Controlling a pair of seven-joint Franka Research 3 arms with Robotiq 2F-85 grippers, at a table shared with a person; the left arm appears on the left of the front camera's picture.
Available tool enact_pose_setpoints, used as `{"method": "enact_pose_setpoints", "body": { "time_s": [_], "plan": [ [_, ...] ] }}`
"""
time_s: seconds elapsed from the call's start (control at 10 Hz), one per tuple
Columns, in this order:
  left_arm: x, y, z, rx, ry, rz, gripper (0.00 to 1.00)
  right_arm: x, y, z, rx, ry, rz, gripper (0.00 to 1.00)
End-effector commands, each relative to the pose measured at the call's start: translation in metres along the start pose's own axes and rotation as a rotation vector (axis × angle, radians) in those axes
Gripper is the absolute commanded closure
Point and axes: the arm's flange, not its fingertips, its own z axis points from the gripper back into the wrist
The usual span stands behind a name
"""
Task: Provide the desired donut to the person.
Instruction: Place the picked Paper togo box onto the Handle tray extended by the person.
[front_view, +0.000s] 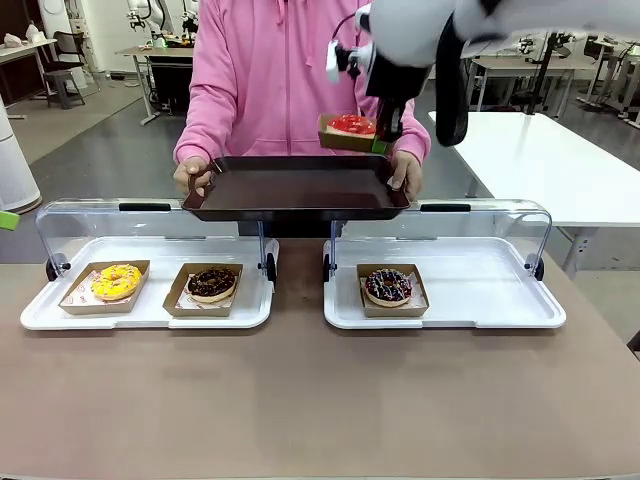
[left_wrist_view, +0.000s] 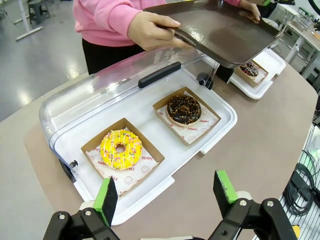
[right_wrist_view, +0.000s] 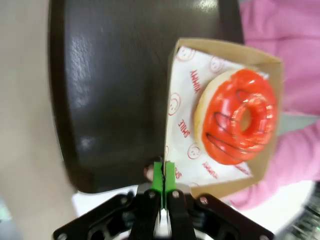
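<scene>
Cardboard box (right_wrist_view: 225, 50) with red donut (right_wrist_view: 239, 116) pinched at edge by right gripper (right_wrist_view: 163, 172), seemingly over tray (front_view: 290, 190) held by person (front_view: 250, 90). Lower gently, keep level, then let go. Left gripper (left_wrist_view: 167, 192) spread wide, idle.

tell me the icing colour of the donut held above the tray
Red-orange with thin dark lines on the donut, clearest in the right wrist view.

Bright even light, blurry wrist close-up
</scene>
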Motion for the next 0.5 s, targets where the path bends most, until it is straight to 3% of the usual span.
{"method": "enact_pose_setpoints", "body": {
  "time_s": [0.0, 0.4],
  "plan": [
    [-0.002, 0.004, 0.000, -0.011, -0.018, -0.016, 0.00, 0.014, 0.004, -0.013, 0.021, 0.044, 0.023, 0.98],
    [-0.002, 0.004, 0.000, -0.011, -0.018, -0.016, 0.00, 0.016, 0.015, -0.042, 0.070, 0.043, 0.062, 0.98]
  ]
}}
